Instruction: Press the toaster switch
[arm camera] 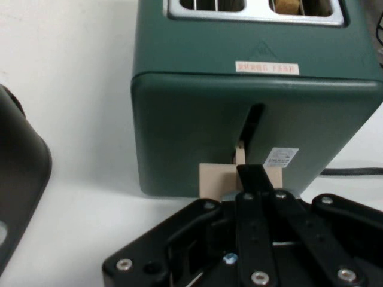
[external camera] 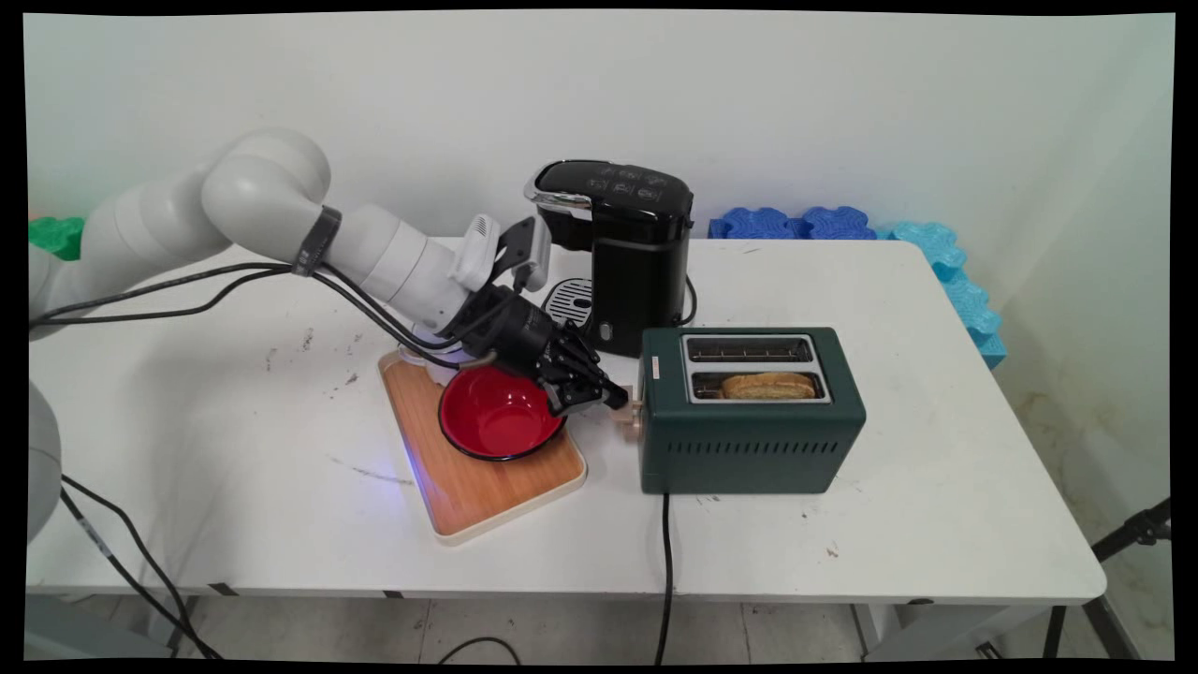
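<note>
I'm holding my gripper with fingers pressed together, tips sitting on top of the toaster lever, which is lying straight ahead at the bottom of its upright slot in the green toaster, red bowl right behind.

white table, pale wall, tiled floor

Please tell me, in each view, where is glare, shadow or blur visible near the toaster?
Main view: the toaster looks sharp; the coffee machine lid shows soft glare, and the red bowl has small highlights. Hand view: the gripper linkage at the bottom is soft, the lever slightly blurred, and a faint shadow lies under the toaster.
</note>
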Tool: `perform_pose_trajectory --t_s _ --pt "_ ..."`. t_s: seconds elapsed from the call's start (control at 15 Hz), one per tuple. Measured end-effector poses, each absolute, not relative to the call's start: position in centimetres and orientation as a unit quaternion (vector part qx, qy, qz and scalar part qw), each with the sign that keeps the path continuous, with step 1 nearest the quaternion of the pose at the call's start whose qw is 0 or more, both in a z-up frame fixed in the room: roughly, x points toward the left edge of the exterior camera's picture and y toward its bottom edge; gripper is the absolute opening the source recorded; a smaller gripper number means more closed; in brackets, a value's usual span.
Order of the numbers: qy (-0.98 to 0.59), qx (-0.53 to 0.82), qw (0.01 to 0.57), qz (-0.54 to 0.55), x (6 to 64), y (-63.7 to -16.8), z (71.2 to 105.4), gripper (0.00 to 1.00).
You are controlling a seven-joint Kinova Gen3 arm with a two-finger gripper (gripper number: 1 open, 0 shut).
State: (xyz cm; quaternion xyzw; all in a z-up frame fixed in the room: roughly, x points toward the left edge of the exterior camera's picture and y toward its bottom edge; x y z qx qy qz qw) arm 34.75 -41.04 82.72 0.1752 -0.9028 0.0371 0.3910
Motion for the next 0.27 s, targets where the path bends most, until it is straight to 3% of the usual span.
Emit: perform_pose_trajectory --t_s 0.27 --pt "-0.903 0.176 0.390 0.038 35.08 -40.92 82.62 0.00"
